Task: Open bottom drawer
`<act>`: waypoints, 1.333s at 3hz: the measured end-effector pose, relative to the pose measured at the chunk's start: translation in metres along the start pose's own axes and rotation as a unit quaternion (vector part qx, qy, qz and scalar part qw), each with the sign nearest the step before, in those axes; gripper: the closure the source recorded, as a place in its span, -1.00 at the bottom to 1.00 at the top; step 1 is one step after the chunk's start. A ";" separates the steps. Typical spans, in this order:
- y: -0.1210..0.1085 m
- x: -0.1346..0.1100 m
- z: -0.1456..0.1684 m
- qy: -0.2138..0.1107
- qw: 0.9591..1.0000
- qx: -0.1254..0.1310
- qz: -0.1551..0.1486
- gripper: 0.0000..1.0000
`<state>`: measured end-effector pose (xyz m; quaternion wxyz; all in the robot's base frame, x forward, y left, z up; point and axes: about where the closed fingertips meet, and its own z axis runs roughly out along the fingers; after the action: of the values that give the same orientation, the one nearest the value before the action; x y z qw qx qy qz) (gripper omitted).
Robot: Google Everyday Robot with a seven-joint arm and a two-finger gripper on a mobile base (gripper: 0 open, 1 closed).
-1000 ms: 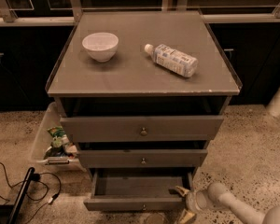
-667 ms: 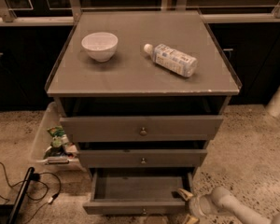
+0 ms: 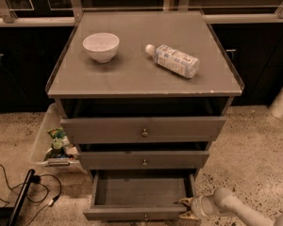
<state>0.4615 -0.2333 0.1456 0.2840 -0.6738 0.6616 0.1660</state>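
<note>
Well, grey desk (image 3: 141,81) dead centre, and its bottom drawer (image 3: 139,192) sits pulled out, lowest of three, inside showing. Claw (image 3: 187,209) low right, tips spread, right at that drawer's front right corner. Up top: bottle (image 3: 173,60) on its side, white bowl (image 3: 101,46) left of it.

light: dim, warm, from above | glare: soft sheen on desk (image 3: 132,76) top | shadow: deep under desk lip, inside bottom drawer (image 3: 141,192), dark backdrop | tool (image 3: 187,209): lower right at drawer's front corner, palely lit
</note>
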 end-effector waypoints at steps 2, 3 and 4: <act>0.000 -0.001 -0.001 0.000 1.000 0.000 0.000 0.71; 0.000 -0.001 -0.001 0.000 1.000 0.000 0.000 0.27; 0.000 -0.001 -0.001 0.000 1.000 0.000 0.000 -0.22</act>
<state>0.4615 -0.2332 0.1474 0.2840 -0.6739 0.6616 0.1661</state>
